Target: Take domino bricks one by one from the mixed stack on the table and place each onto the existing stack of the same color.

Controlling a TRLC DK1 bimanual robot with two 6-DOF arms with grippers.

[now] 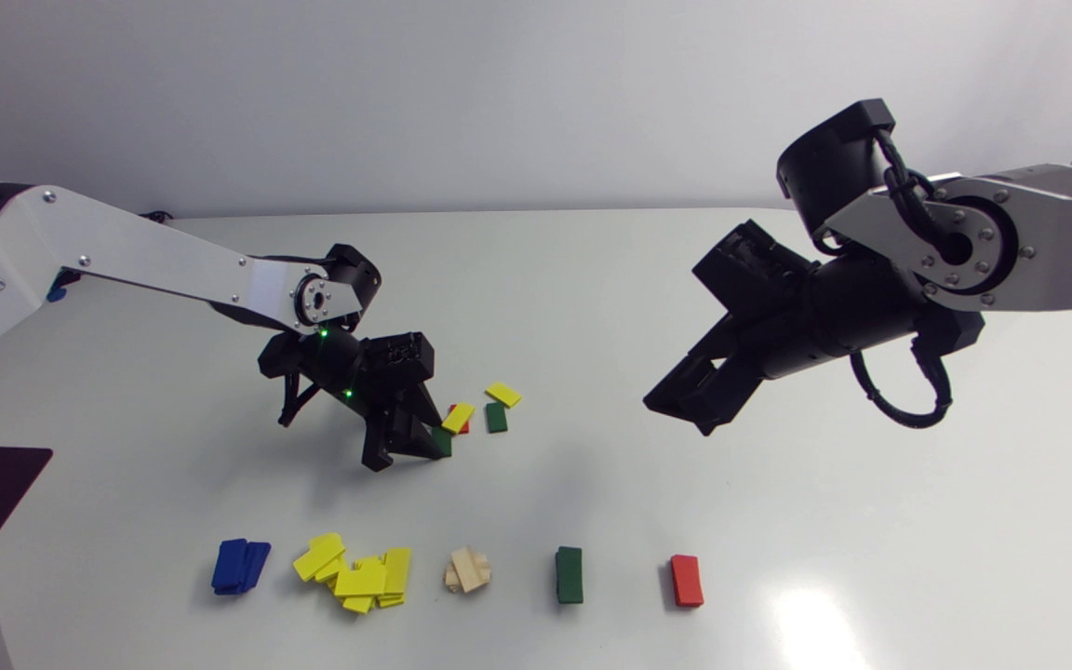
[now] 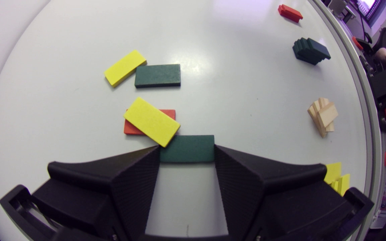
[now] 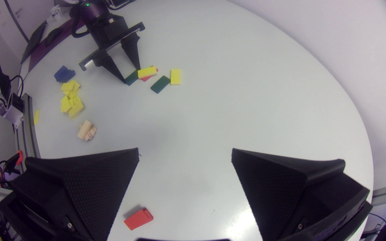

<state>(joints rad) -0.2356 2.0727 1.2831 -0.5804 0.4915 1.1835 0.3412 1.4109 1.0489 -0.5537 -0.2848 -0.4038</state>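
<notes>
The green brick (image 2: 187,147) I am after lies on the table (image 2: 246,100) at the near edge of the mixed group, and my left pincer (image 2: 187,156) is clamped on it, one finger against each short end. I judge the task well along. Five sorted stacks stand in a row nearby: blue stack (image 1: 240,566), a sprawling yellow stack (image 1: 357,572), wooden stack (image 1: 468,569), green stack (image 1: 569,574) and red stack (image 1: 687,580). Besides the gripped brick, four remain to sort: a yellow brick (image 2: 151,121) lying across a red brick (image 2: 131,129), and, further off, a second green brick (image 2: 157,76) touching a second yellow brick (image 2: 125,68). My right pincer (image 3: 184,154) hangs above the table with its fingers wide apart and nothing between them. The red brick is mostly covered. I cannot tell whether the gripped brick has left the table, or whether the yellow corner beside it rests on it.
</notes>
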